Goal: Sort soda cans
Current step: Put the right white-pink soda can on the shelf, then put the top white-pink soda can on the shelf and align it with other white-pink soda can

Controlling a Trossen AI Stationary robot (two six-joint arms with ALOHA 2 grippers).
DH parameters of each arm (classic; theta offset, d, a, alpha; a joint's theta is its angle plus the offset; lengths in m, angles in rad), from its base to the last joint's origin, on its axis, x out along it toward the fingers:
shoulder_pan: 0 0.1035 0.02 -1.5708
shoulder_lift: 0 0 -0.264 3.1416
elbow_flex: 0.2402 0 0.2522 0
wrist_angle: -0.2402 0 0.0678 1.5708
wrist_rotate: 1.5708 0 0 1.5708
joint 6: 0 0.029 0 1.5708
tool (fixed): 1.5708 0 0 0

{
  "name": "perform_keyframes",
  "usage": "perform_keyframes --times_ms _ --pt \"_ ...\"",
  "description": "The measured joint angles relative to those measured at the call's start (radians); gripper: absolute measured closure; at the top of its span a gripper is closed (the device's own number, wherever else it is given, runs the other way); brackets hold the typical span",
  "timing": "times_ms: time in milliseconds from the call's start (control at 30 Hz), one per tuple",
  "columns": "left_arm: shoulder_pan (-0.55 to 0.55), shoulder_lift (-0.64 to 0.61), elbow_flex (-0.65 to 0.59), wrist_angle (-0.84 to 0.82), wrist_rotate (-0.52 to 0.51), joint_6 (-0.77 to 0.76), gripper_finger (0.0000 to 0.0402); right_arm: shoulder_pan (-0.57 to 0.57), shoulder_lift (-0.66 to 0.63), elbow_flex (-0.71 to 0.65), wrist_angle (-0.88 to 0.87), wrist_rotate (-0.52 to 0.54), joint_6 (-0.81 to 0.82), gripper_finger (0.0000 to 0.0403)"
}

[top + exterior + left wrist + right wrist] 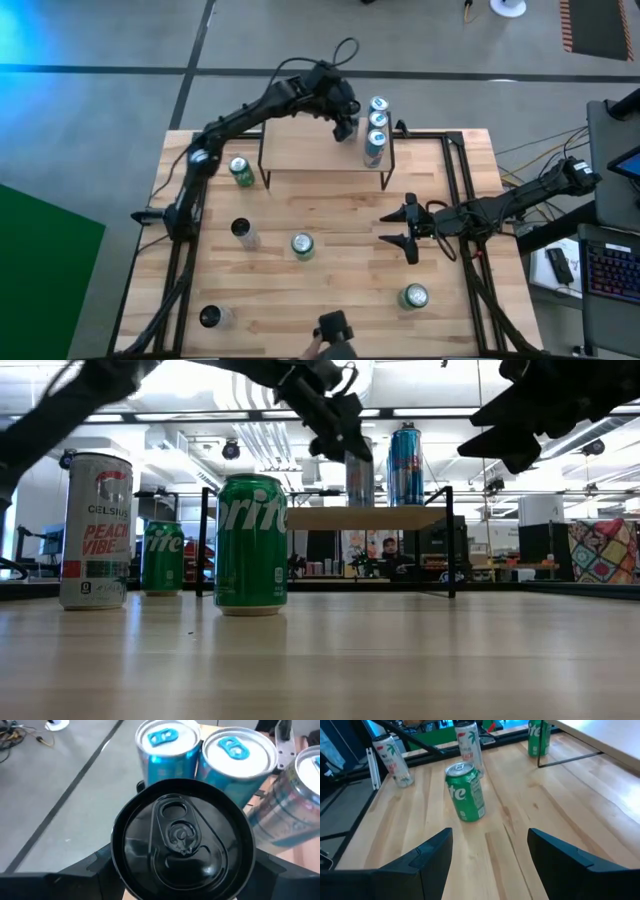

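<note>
My left gripper [347, 124] reaches over the raised wooden shelf [310, 150] at the far side and is shut on a black-topped can [182, 840]. Three pale blue cans [377, 122] stand in a row on the shelf just beyond it; they also show in the left wrist view [235, 755]. My right gripper [398, 228] is open and empty above the table's right middle. Three green cans [241, 170] [302, 245] [413, 296] and two black-topped cans [240, 230] [210, 316] stand upright on the table. My left gripper holds the black-topped can by two opposite sides of its wall, just below the rim [120, 865], pinched between the two fingers [95, 870]. The fingers come from above, slanting down. The can is upright; whether its base rests on the shelf I cannot tell.
The shelf stands on thin black legs [264, 160]. A black frame [455, 170] runs along the table's right side. A black device [335, 328] sits at the near edge. There is bare wood between the cans at the table's middle [340, 200].
</note>
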Motion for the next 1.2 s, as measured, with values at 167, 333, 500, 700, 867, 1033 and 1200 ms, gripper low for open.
perform_keyframes --times_ms 167,333,500,700,867,1033,1200 --pt "0.003 -0.006 -0.068 0.114 0.029 0.025 0.0139 0.001 -0.002 0.000 -0.006 0.000 -0.001 0.0156" --pt "0.028 -0.022 -0.096 0.115 0.033 -0.003 0.0137 0.004 -0.005 -0.008 -0.020 0.004 0.017 0.0156" --pt "0.030 -0.022 -0.095 0.120 0.028 -0.007 0.0119 0.004 -0.006 -0.009 -0.018 0.005 0.031 0.0156" --pt "0.029 -0.021 -0.073 0.129 0.028 -0.007 0.0091 0.004 -0.005 -0.009 -0.019 0.005 0.053 0.0156" --pt "0.029 -0.019 -0.002 0.058 0.023 -0.015 0.0062 0.004 -0.006 -0.009 -0.019 0.012 0.046 0.0156" --pt "0.028 -0.065 0.023 -0.020 0.017 -0.028 0.0053 0.004 -0.006 -0.009 -0.019 0.056 0.020 0.0156" --pt "0.025 -0.154 -0.026 -0.071 -0.010 -0.073 0.0055 0.004 -0.013 -0.010 -0.018 0.058 -0.002 0.0156"
